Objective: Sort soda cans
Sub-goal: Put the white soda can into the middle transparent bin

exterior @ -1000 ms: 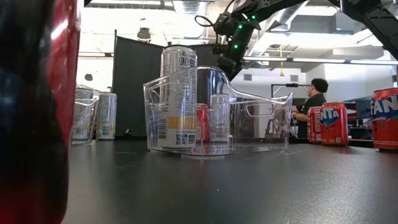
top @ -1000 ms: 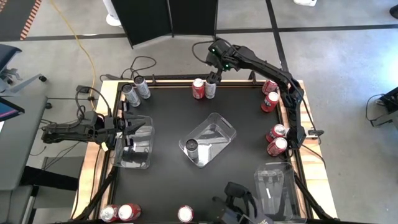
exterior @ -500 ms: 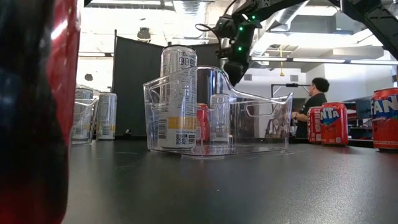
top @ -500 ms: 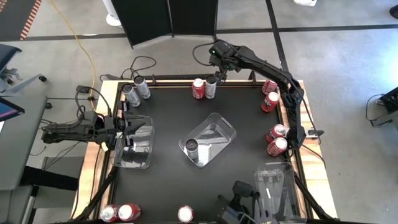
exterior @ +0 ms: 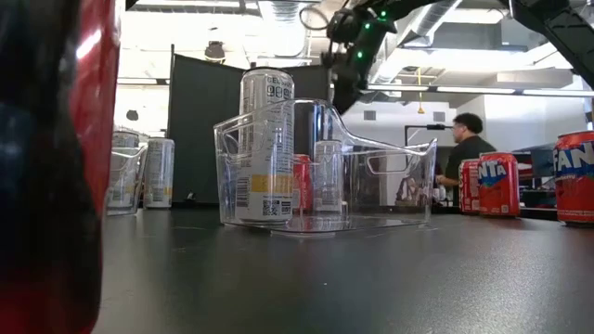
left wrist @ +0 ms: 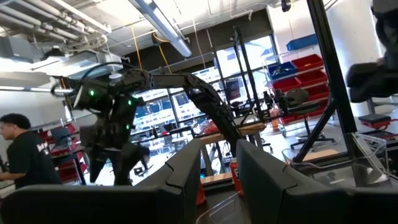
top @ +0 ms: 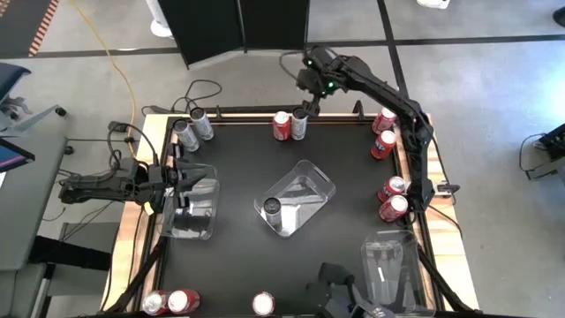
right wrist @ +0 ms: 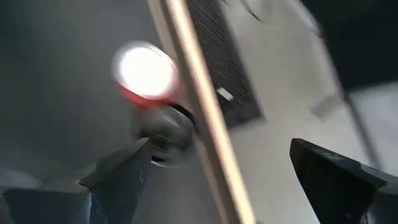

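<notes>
My right gripper hangs open above the far edge of the table, over a silver can and a red can that stand side by side. The right wrist view looks down on both tops, the silver can close to one finger, the red can beyond it. Another silver can stands in the middle clear tray, and the low view shows it upright. My left gripper waits open over the left tray.
Two silver cans stand at the far left corner. Red cans stand at the far right, along the right edge and along the near edge. A third clear tray lies near right. A person sits beyond the table.
My right gripper has risen from just above the silver can at the far edge and drawn back a little past that edge. The cans have stayed where they were.
</notes>
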{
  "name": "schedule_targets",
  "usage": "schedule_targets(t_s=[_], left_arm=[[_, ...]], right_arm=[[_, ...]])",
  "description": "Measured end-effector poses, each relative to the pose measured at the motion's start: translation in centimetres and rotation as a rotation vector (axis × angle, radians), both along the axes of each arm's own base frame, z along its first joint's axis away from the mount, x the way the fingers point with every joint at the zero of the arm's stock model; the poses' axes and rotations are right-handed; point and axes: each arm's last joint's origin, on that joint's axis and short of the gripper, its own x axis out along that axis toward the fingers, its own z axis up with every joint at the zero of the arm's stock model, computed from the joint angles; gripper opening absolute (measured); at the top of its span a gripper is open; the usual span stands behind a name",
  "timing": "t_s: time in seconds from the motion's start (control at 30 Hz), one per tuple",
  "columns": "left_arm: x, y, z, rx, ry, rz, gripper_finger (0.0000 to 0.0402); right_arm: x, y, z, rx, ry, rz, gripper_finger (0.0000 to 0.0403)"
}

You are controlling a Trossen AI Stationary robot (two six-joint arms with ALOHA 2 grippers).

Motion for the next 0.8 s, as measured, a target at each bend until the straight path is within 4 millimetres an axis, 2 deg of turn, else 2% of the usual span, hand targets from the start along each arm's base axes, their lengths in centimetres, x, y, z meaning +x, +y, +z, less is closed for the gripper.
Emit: schedule_targets(t_s=[0.1,0.3,0.8], left_arm=[[0.0,0.0,0.0,0.0,0.0,0.0,0.01],[0.0,0.0,0.0,0.004,0.001,0.001,0.01],[0.0,0.0,0.0,0.004,0.0,0.001,0.01]], right_arm=[[0.0,0.4,0.3,0.062,-0.039,0.079,0.0399],[0.7,0.6,-1.9,0.093,0.015,0.123,0.04],[1.2,-0.2,-5.0,0.089,0.006,0.099,0.04]])
